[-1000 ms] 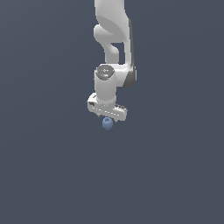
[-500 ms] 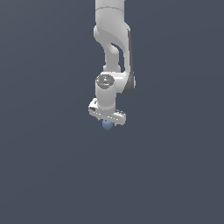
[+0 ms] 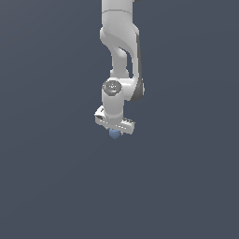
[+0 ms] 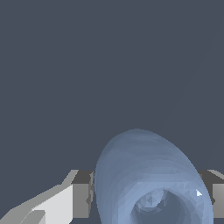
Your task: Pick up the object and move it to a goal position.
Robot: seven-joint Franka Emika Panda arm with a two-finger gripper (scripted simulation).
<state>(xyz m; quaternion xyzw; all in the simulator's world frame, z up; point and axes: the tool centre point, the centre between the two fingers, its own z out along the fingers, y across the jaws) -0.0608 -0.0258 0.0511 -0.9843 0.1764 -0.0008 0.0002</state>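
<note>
The gripper [image 3: 115, 131] pointed straight down with its 2 fingers [image 4: 82, 194] set on either side of the ball [image 3: 114, 134]; whether they pressed on it could not be told. The ball sat between them, just under the gripper body. The arm [image 3: 120, 42] rose above the gripper.

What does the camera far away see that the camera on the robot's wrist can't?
Only the exterior view shows the white arm reaching down, with the claw low over the object. Only the wrist view shows the claw's fingers beside the blue ball and the opening in it. Both show the blue ball and the plain dark grey background.
</note>
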